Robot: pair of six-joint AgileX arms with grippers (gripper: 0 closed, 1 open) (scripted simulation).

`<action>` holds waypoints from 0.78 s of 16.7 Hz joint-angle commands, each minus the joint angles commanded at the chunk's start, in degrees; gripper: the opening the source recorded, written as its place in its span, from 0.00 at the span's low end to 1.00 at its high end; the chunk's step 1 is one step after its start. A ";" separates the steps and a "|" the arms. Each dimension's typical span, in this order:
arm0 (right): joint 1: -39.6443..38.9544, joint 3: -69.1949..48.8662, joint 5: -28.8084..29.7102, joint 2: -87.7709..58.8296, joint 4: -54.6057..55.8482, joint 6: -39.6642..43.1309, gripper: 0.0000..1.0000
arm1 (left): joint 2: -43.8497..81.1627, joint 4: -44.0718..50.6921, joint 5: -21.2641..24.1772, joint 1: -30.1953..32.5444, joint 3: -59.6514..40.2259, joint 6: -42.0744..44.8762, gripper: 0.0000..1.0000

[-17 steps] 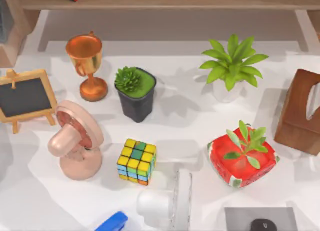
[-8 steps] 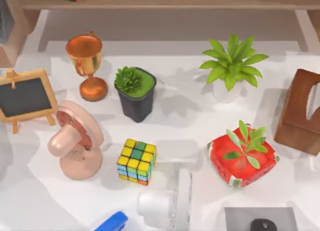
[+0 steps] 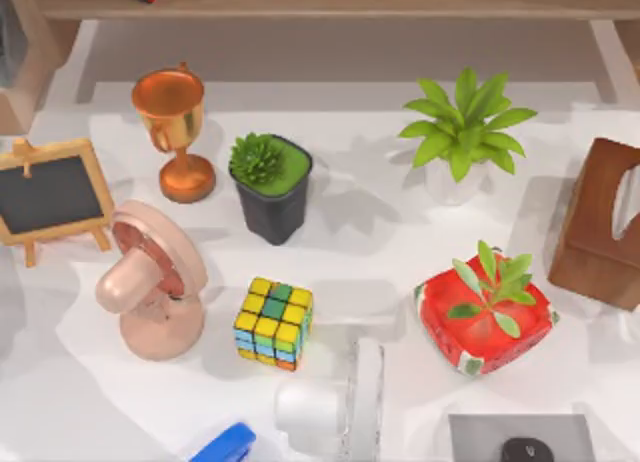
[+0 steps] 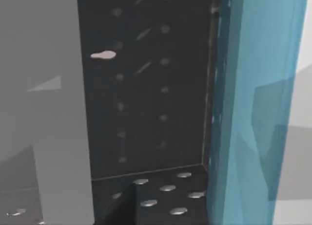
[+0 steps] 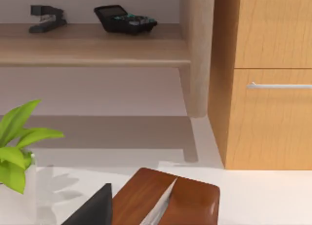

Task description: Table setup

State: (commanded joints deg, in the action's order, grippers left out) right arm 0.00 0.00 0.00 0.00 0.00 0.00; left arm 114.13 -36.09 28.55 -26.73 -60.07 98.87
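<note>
No legible writing or brand on any item. On the white surface, near edge to far: blue stapler, white fan, colour-tiled cube, pink fan, red watermelon-print planter, black pot with succulent, copper trophy. Wooden tissue box lies just beneath the right wrist camera, stapler and calculator far off on the shelf; cannot tell either end effector's state.

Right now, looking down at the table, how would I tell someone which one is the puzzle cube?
Start at the pink fan on the left half of the white table. Just to its right, nearer the front edge, sits the puzzle cube, in front of the black pot with a succulent. It is the one blocky thing, covered in small yellow, green, blue and orange squares.
</note>
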 joint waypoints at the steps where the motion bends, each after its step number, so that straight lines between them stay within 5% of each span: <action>1: 0.00 0.00 0.00 0.00 0.00 0.00 1.00 | 0.00 0.00 0.00 0.00 0.00 0.00 1.00; 13: 0.00 0.00 0.00 0.00 0.00 0.00 1.00 | -5.09 -1.67 1.94 -2.31 5.96 0.66 1.00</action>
State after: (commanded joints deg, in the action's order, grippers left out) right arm 0.00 0.00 0.00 0.00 0.00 0.00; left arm 109.04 -37.76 30.49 -29.04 -54.11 99.53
